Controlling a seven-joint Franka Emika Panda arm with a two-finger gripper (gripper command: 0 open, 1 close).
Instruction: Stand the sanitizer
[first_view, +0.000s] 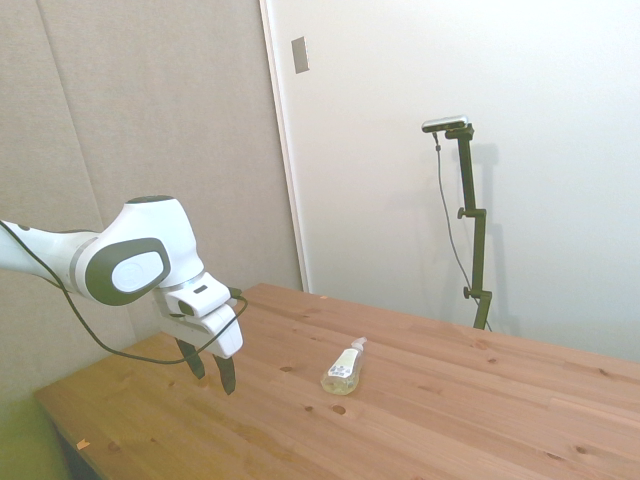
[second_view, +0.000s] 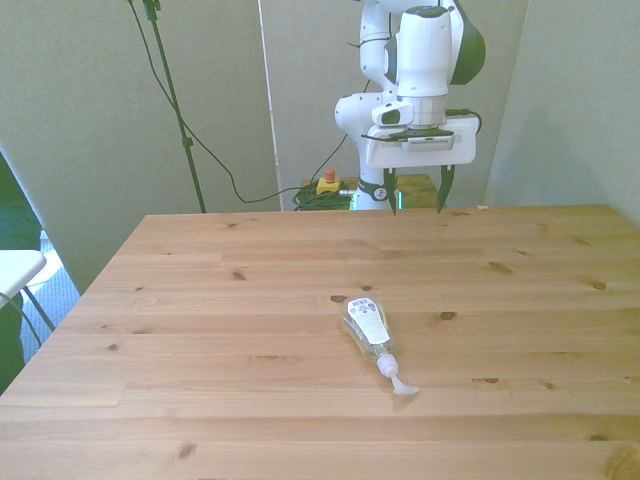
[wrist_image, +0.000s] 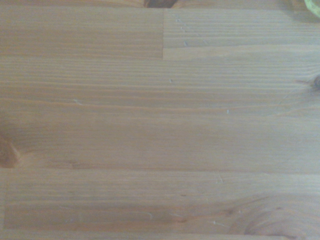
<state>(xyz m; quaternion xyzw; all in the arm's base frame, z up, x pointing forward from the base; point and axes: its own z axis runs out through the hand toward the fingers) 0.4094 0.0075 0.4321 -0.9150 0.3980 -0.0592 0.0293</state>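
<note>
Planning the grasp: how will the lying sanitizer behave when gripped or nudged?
The sanitizer lies flat on the table; its rounded body probably rolls if nudged. Clear plastic looks smooth, maybe slippery. Small and slim, so likely light and tippy once upright.

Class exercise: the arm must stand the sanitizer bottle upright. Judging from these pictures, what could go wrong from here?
1. The sanitizer lies flat on the table, rounded and slim; it may roll or slide away when the open claw closes on it.
2. Its white pump top is narrow; a grip there could slip or tilt the bottle.
3. The wrist view shows only bare wood, so the claw, hanging well away from the bottle, cannot yet aim by it.
</note>
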